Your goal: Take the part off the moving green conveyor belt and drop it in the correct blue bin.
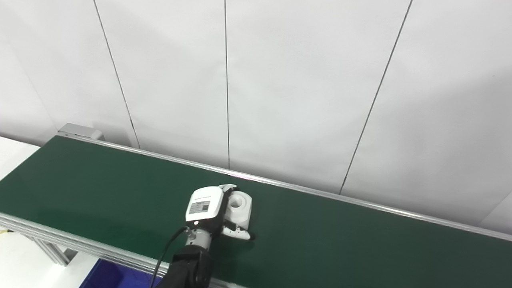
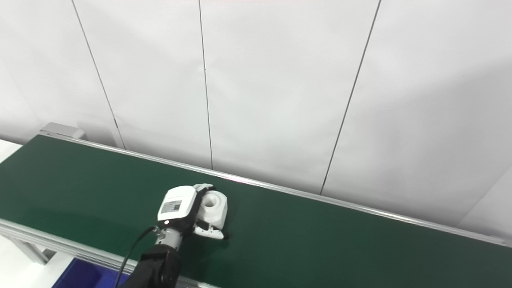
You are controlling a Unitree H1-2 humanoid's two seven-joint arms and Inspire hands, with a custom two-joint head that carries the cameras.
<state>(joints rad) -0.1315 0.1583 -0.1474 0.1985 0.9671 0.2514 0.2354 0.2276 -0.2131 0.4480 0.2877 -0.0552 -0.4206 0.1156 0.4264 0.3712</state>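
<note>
Left eye view: dark green flat conveyor belt [image 1: 100,188] with silver aluminium side rails runs from upper left to lower right, in front of a white panelled wall [image 1: 300,88] with thin dark seams. Left hand [image 1: 208,210], white shell with a small label on its back, on a black forearm coming up from the bottom edge, sits over the middle of the belt, rather toward the far rail. White plastic part [image 1: 240,208], blocky with a round hole on top, is just right of the hand and touching it. Fingers [image 1: 230,187] curl round the part's far side, thumb [image 1: 239,234] lies along its near side; hand is not yet closed on the part. Cannot tell if the part is lifted off the belt. Corner of a dark blue plastic bin [image 1: 108,277] shows below the near rail, left of the forearm. Right hand not visible.

Right eye view: same scene, shifted left. Left hand [image 2: 180,208] open round the white part [image 2: 214,208], part near the belt's middle, right of the hand. Thumb [image 2: 210,233] under the part's near edge. Blue bin [image 2: 76,276] corner below the near rail, left of the black forearm. Belt [image 2: 320,240] bare right of the part.
</note>
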